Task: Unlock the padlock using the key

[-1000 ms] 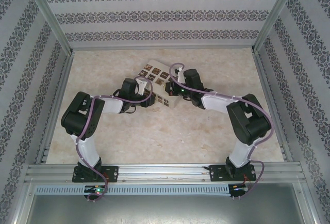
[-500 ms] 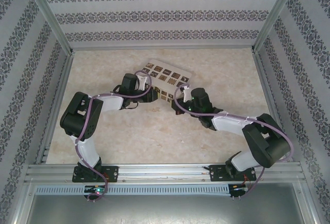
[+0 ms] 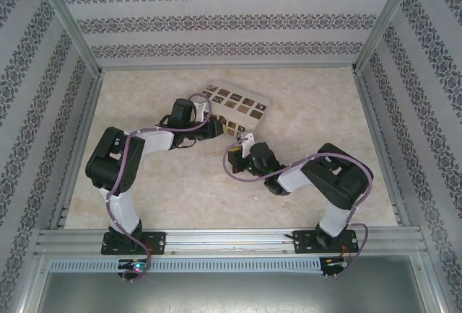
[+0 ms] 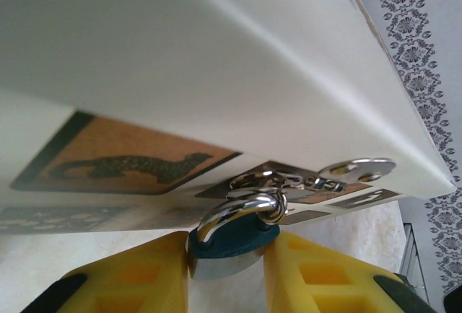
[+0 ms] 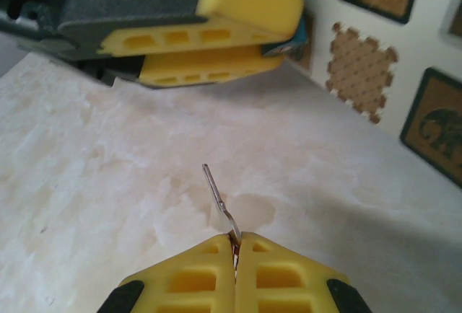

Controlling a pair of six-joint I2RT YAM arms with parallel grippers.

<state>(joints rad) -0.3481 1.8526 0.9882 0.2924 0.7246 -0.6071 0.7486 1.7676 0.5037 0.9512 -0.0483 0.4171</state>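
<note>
Clamping the padlock (image 4: pixel 232 241) at the box (image 4: pixel 216 68), the partly closed left gripper (image 4: pixel 227 270) steadied it, apparently for the key (image 5: pixel 216 194) pinched in the tightly closed right gripper (image 5: pixel 234 244).

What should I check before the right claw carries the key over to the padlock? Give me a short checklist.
1. Grip on padlock by left claw: ok, the blue body sits between its fingers.
2. Grip on key by right claw: ok, pinched in shut fingers, shaft sticking out.
3. Lock's shackle looped through hasp on cream box: ok.
4. Whether keyhole faces key: cannot tell, it is hidden.
5. Gap from key to padlock: ok, bare table lies between.
</note>
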